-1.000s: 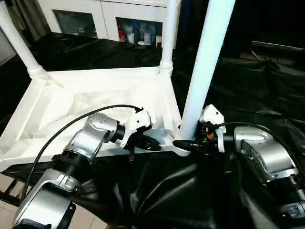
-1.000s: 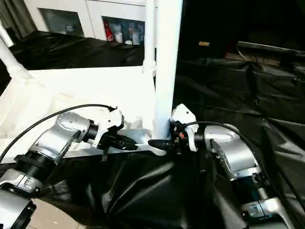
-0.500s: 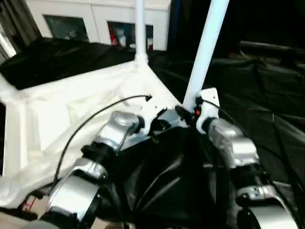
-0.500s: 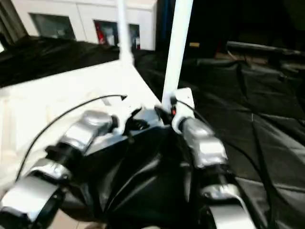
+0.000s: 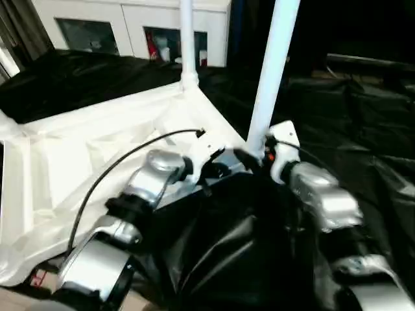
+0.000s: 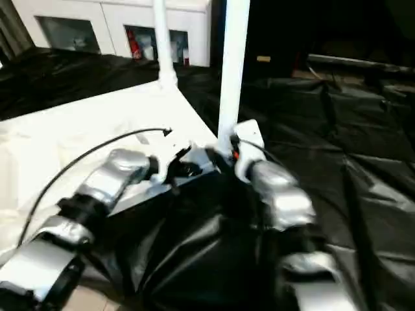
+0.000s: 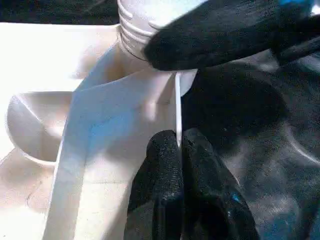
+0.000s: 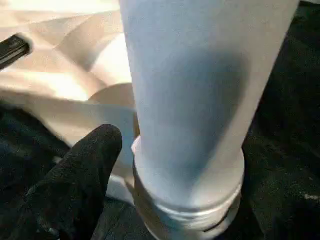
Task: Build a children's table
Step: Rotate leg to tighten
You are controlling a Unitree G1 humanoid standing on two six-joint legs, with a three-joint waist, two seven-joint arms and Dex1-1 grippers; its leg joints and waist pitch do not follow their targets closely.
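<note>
Silver forearms end in white wrist housings with black fingers; a black cable loops over the left arm.

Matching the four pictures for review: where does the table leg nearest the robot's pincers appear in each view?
Left eye: near leg, right of centre, rising to the top edge.
Right eye: centre, upright.
Left wrist: ribbed base at top.
Right wrist: close, central.
Shared landmark: the corner socket holding it.

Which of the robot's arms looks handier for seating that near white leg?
Probably the right. Its hand sits at the base of the near white tube leg, while the left hand is shut on the white plastic tabletop's edge.
</note>
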